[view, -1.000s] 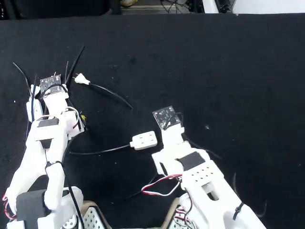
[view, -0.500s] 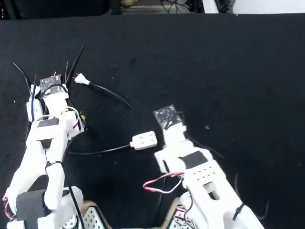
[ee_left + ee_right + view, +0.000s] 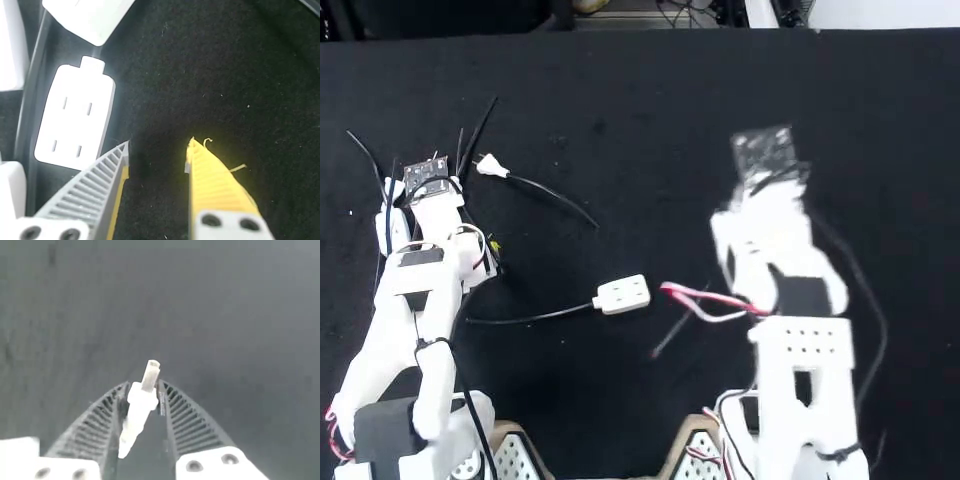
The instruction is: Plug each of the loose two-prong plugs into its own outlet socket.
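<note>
My right gripper (image 3: 143,385) is shut on a white two-prong plug (image 3: 139,405) whose prongs stick out past the fingertips over bare black cloth. In the high view that gripper (image 3: 763,150) hangs at the right of the table. A second white plug (image 3: 490,165) on a black cord lies at the far left. A white outlet block (image 3: 623,294) with a black cord rests near the middle. My left gripper (image 3: 157,147) stands open just above the cloth, next to another white outlet block (image 3: 75,120) with two pairs of slots. In the high view this gripper (image 3: 425,172) sits beside the loose plug.
The table (image 3: 650,110) is covered in black cloth. Black cords lie around the left arm. A red and white wire (image 3: 705,305) loops from the right arm toward the middle outlet. Another white block (image 3: 90,15) lies beyond the left outlet.
The right arm has swung from beside the middle outlet block out to the right and farther back, carrying its plug. The left arm has stayed where it was.
</note>
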You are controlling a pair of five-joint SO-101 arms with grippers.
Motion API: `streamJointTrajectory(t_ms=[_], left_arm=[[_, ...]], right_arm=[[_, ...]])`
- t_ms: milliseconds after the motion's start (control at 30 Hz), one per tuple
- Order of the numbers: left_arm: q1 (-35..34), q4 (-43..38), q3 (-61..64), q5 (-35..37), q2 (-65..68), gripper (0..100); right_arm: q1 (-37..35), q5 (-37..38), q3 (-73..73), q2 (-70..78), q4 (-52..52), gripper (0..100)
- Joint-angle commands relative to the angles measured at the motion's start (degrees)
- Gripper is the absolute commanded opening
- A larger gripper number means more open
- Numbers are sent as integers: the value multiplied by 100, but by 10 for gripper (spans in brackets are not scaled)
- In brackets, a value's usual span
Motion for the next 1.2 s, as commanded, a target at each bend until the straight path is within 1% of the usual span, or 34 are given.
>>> streamJointTrajectory(t_ms=[0,100,367,433,467,633,800,967,1033,1067,1167], left_arm=[[-66,-79,-31,70,-202,184],[-66,-70,-31,62,-202,184],[-66,-70,-31,53,-202,184],[-66,-70,-31,44,-202,184],[-66,-70,-31,44,-202,184],[-66,-70,-31,35,-202,184],[-66,-79,-31,35,-202,184],[-66,-79,-40,26,-202,184],[-66,-79,-40,26,-202,184],[-66,-79,-40,26,-202,184],[-66,-79,-40,26,-202,184]], right_arm=[[123,246,-866,-40,-123,11],[-26,1248,-892,-40,-123,11],[-536,5327,-180,-40,-132,11],[-624,6040,215,-40,-132,11],[-668,6251,462,-40,-132,11],[-949,6567,1640,-92,-132,11],[-1257,6532,2273,-92,-123,11],[-1152,6532,2844,-84,-105,18],[-1073,6470,2967,-84,-88,59],[-1029,6321,2985,-84,-88,90],[-941,5626,2923,-92,-123,191]])
